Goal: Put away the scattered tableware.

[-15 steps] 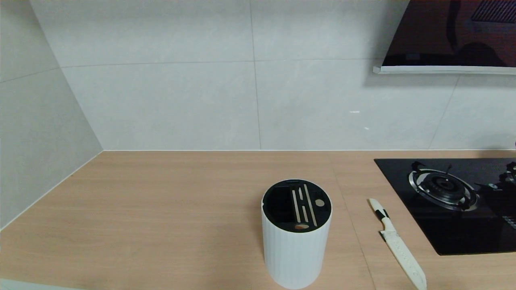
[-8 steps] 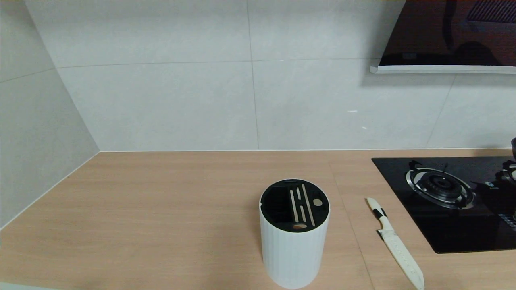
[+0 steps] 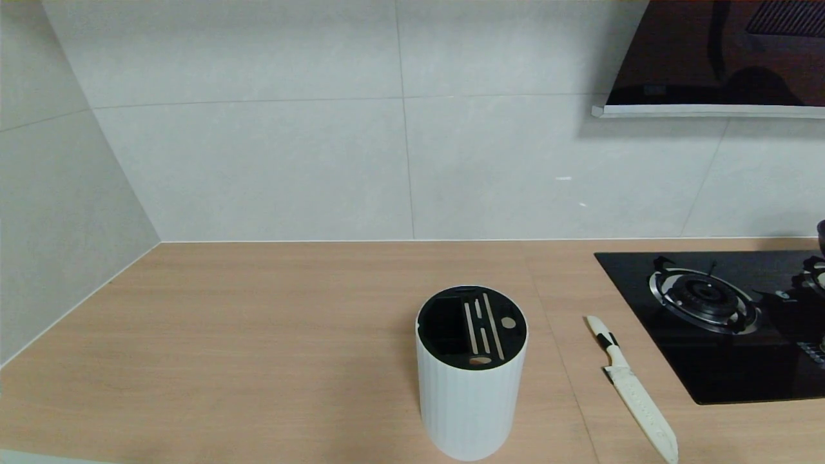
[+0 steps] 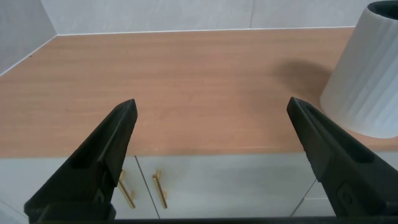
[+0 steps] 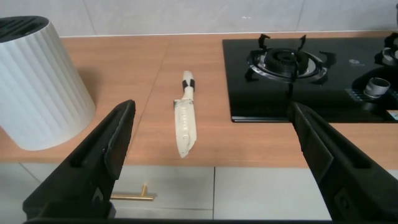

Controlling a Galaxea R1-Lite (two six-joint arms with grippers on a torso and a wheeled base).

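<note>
Presently we have both grippers off the front edge of the wooden countertop (image 3: 258, 335), each facing across it toward the wall. Our left gripper (image 4: 211, 109) has its black fingers (image 4: 102, 162) spread wide with nothing between them. The brass cabinet handles (image 4: 158, 190) sit below the counter edge beneath it. Our right gripper (image 5: 211, 109) is likewise spread wide and holds nothing.

The knife (image 3: 635, 394) lies flat on the countertop, ahead of our right gripper and apart from it. It has a cream handle with a black band and a pale blade. Its handle points toward the tiled wall (image 3: 399, 161) and its tip toward the front edge. It rests between the knife holder (image 3: 470, 386) and the gas hob (image 3: 709, 335), touching neither.

The knife holder is a white ribbed cylinder standing upright near the front of the counter. Its black top has a few narrow slots, one wide open pocket and small round holes. We cannot tell whether anything is inside.

The black glass hob is set into the counter at our right, with a ringed burner (image 3: 702, 299) on it. A dark range hood (image 3: 722, 58) hangs on the wall above.
</note>
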